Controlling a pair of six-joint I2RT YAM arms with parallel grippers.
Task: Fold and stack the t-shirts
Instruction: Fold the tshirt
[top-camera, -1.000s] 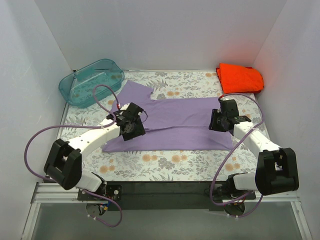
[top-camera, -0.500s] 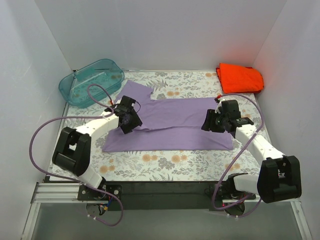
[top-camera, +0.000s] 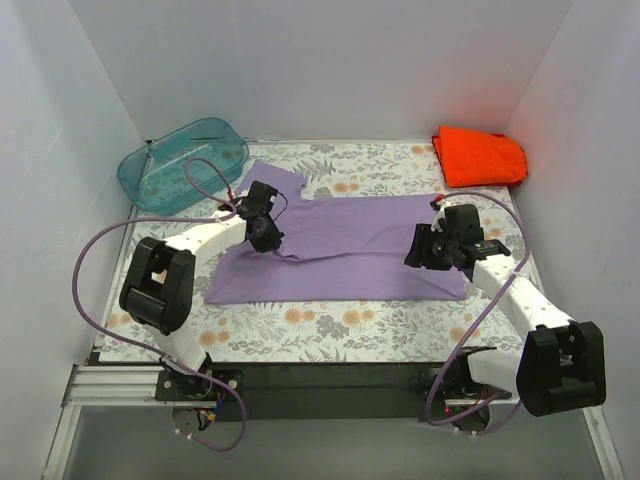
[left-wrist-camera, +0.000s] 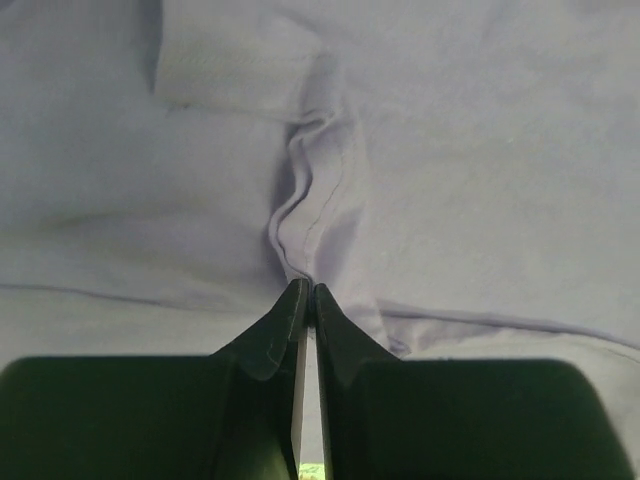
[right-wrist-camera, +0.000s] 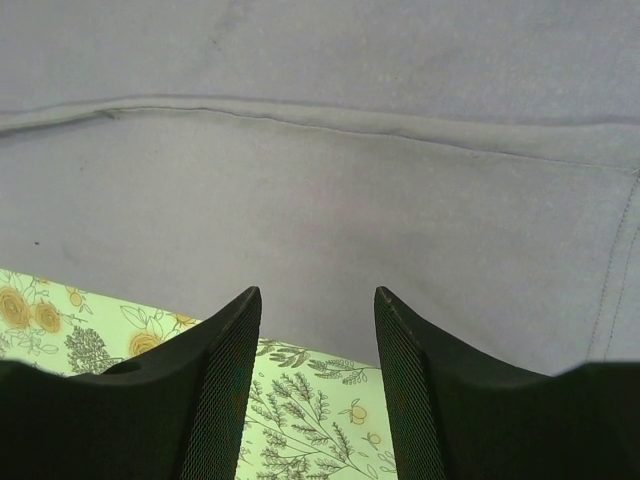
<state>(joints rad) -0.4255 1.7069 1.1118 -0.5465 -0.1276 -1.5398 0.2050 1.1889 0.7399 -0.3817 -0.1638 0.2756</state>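
1. Left gripper (left-wrist-camera: 305, 291): fingers pressed tight together, and a ridge of cloth puckers right up into the tips. It's pinching the lavender t-shirt (top-camera: 350, 238) just near of the sleeve (top-camera: 272, 182).
2. That's the change. A second ago this wrist sat lower on the shirt's left side, and now it has swung toward the far-left part of the garment.
3. Right gripper (right-wrist-camera: 318, 292): fingers spread, nothing between them, poised over the shirt's near-right edge where cloth meets the floral table cover (top-camera: 330, 325). It has barely shifted.
4. The lavender shirt lies spread across the middle of the table with a long crease running its length, its outline much as it was.
5. The orange-red t-shirt (top-camera: 480, 157) sits folded in the far-right corner, well apart. The teal tub (top-camera: 180, 165) is at far left.
6. My read: one side is gripped and the other isn't yet. The right fingers need to close on cloth before a clean fold, and stacking comes after that.
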